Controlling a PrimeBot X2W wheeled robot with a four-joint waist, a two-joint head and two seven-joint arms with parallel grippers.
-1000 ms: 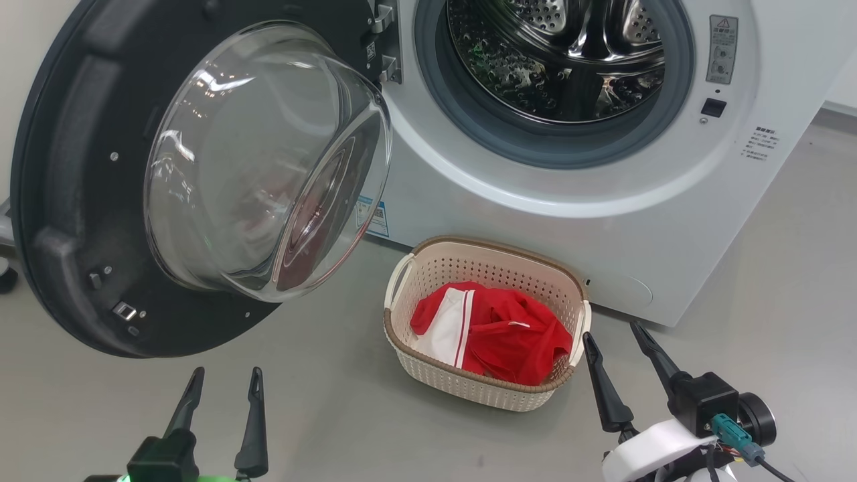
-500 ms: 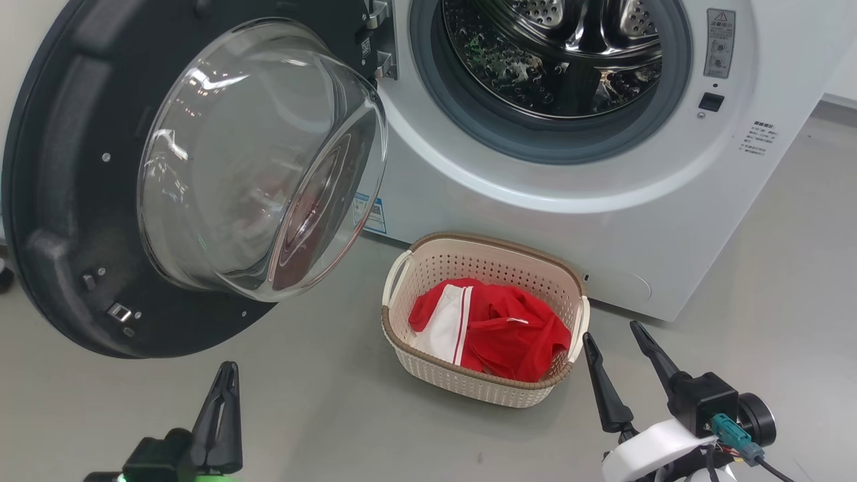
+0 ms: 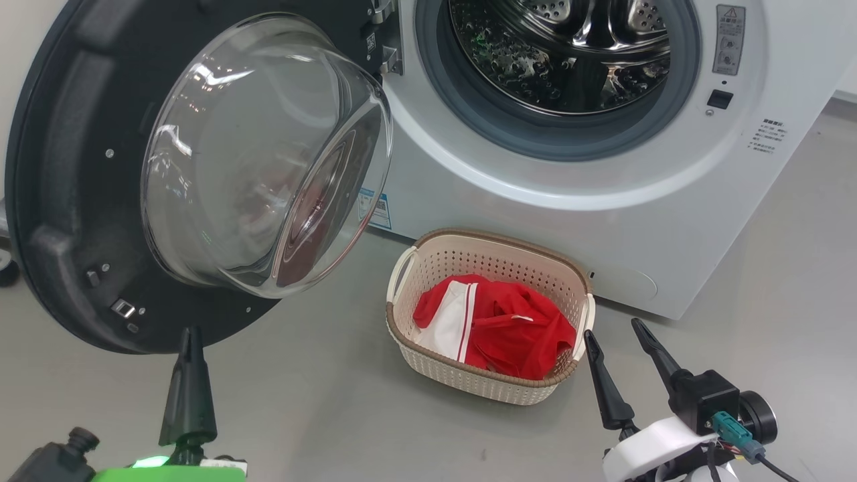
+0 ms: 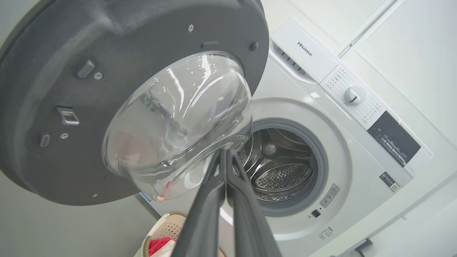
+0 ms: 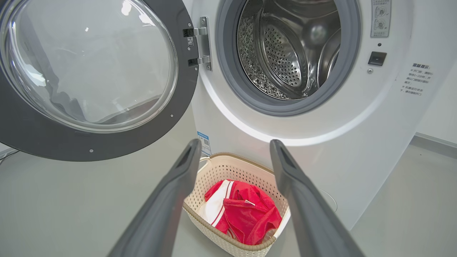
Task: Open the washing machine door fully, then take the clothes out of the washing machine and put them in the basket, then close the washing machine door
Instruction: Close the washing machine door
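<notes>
my left gripper (image 3: 190,338) sits at the lower left of the head view. its two dark fingers (image 4: 210,200) are pressed flat together into one thin spike pointing up, tip to tip, with nothing between them. below it a green-lit part (image 3: 167,472) of my wrist glows. the rest of that arm is cut off, so i can't quite tell its bend. my right gripper (image 3: 612,331) hangs at the lower right, fingers spread wide in a v, empty, tilted up and a little left. behind it are a black block (image 3: 703,400), a teal plug (image 3: 726,426) and my white wrist shell (image 3: 653,445).
</notes>
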